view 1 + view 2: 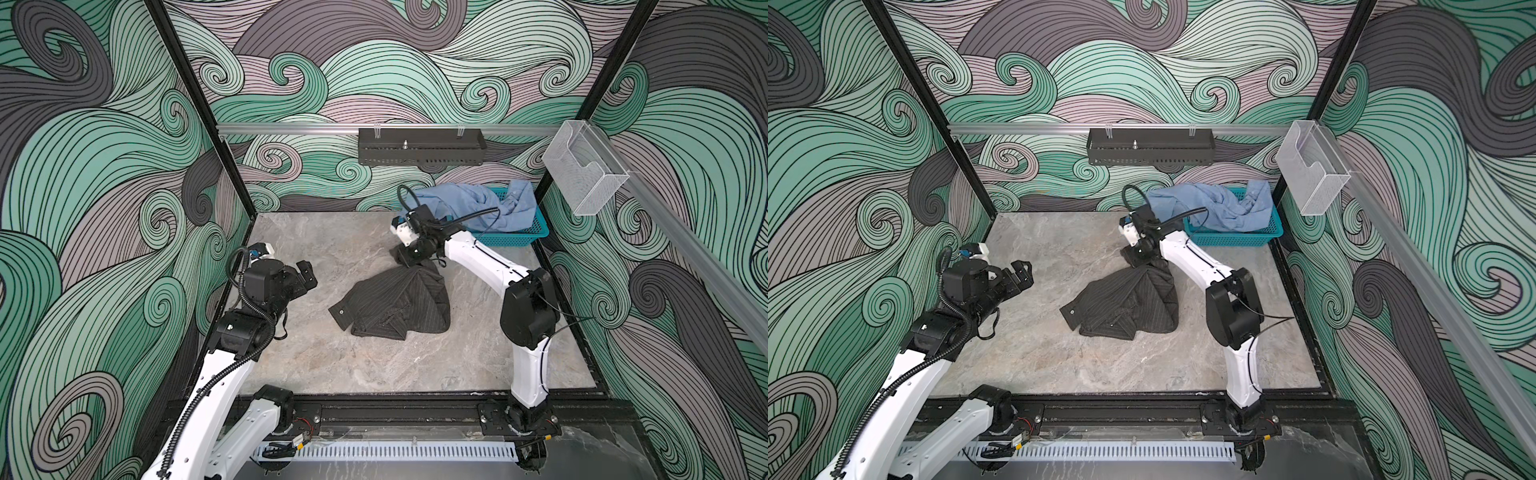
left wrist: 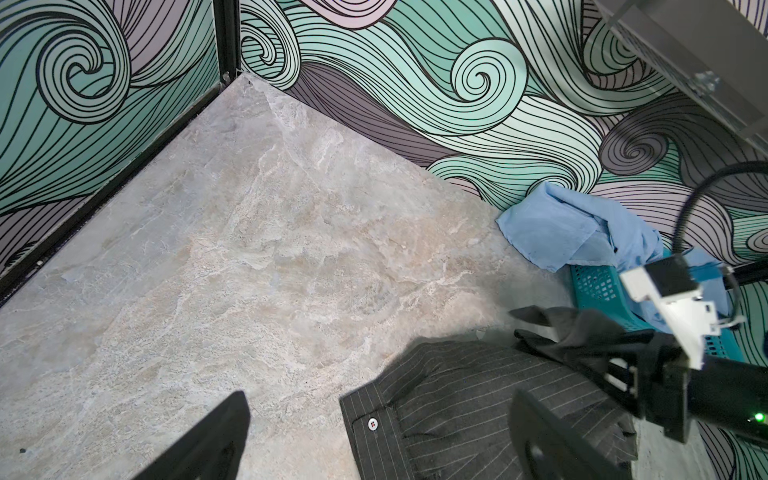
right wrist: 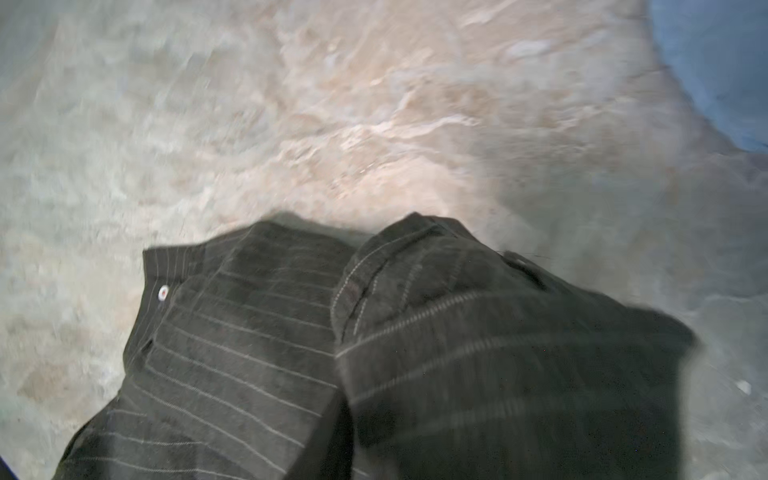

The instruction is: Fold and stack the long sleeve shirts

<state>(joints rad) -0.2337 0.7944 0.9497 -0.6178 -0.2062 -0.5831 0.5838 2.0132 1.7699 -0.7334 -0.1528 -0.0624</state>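
Soft even light, right wrist view motion-blurred

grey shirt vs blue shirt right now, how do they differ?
Colour: the grey shirt is dark with pale pinstripes; the blue shirt is plain.
Place: the grey shirt lies crumpled on the table; the blue shirt is heaped in the teal basket, spilling over its rim.
Contact: the right hand holds the grey shirt's far end lifted; nothing grips the blue shirt.
Both are unfolded.
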